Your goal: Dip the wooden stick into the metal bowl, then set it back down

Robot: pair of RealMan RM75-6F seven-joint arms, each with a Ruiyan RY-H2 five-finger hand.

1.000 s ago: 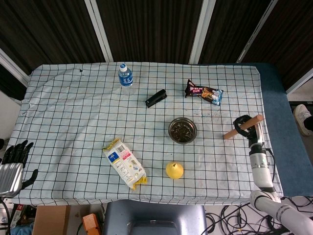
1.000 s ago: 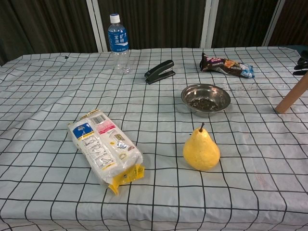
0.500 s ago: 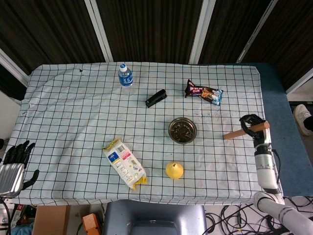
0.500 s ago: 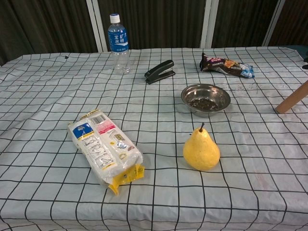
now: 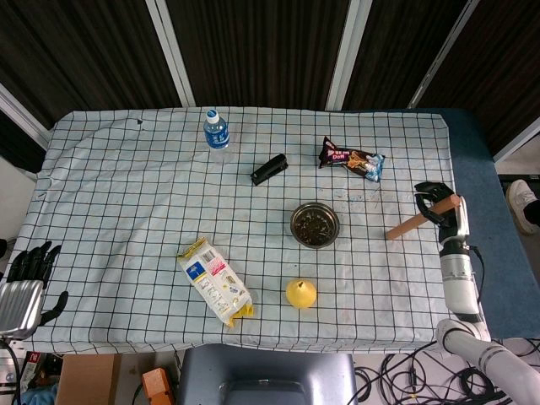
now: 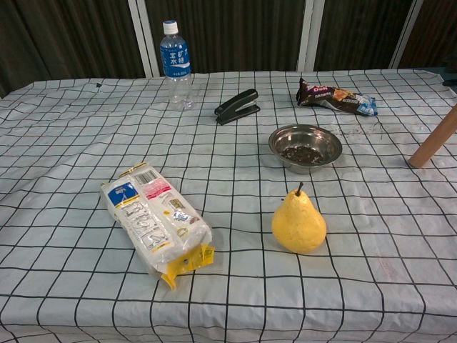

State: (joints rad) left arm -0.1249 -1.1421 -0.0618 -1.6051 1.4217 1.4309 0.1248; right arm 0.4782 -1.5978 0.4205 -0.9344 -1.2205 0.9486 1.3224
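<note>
The wooden stick (image 5: pixel 416 220) slants at the table's right edge, its lower end on the cloth; the chest view shows that lower end (image 6: pixel 433 141) too. My right hand (image 5: pixel 440 208) grips the stick's upper end. The metal bowl (image 5: pixel 315 224) with dark bits inside stands left of the stick, apart from it, and shows in the chest view (image 6: pixel 305 147) as well. My left hand (image 5: pixel 25 274) hangs off the table's left front corner, fingers apart, holding nothing.
A yellow pear (image 6: pixel 298 221) stands in front of the bowl. A pack of tissues or wipes lies at front left. A water bottle (image 6: pixel 176 64), a black stapler (image 6: pixel 237 106) and a dark snack packet (image 6: pixel 334 97) lie along the back.
The right hand has shifted a little with the stick's upper end, which swung out to the right and came back slightly. The lower end has stayed in place on the cloth.
</note>
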